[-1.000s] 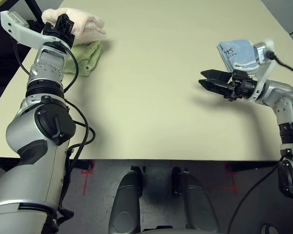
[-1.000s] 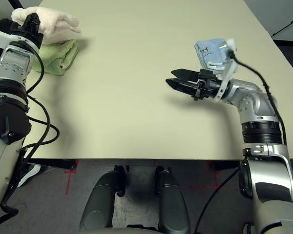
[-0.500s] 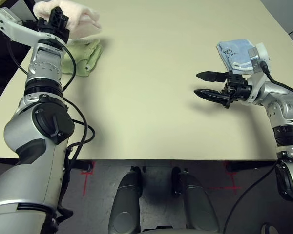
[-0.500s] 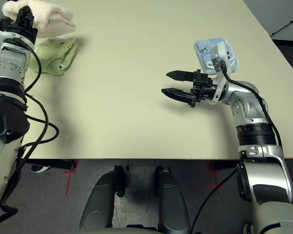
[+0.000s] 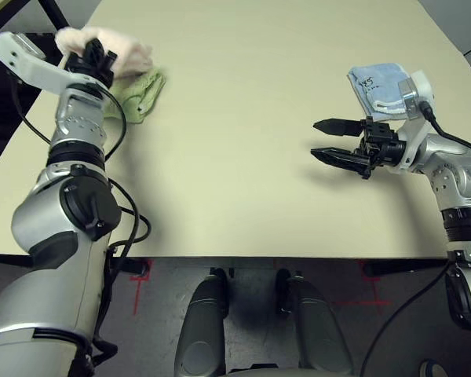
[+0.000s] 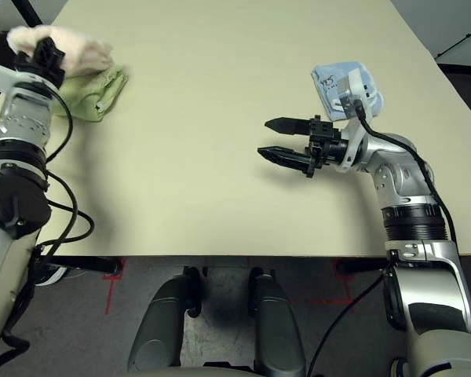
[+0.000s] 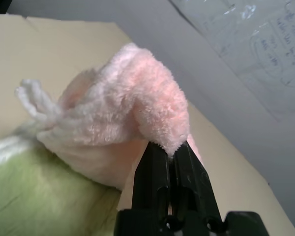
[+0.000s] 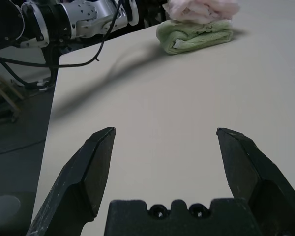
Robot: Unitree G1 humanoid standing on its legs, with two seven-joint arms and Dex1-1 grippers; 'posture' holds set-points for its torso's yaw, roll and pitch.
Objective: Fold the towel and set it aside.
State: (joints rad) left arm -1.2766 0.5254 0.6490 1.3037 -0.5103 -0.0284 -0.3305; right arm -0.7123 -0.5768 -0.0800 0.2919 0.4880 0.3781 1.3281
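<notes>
A plain cream table (image 5: 235, 157) fills the scene. Nearest, over its right side, the right gripper (image 5: 334, 140) hovers with fingers spread wide and holding nothing, pointing across toward the far left corner. Just behind it lies a folded light blue towel (image 5: 377, 85) with small dark writing, too small to read. At the far left corner, the left gripper (image 7: 169, 160) is pinched tight on a pale pink towel (image 7: 123, 115), bunched and resting on a light green towel (image 5: 141, 93). The right gripper is nearer by far.

left claw (image 6: 47, 53) grips the pink towel (image 6: 71, 45); right claw (image 6: 281, 140) gapes.
</notes>
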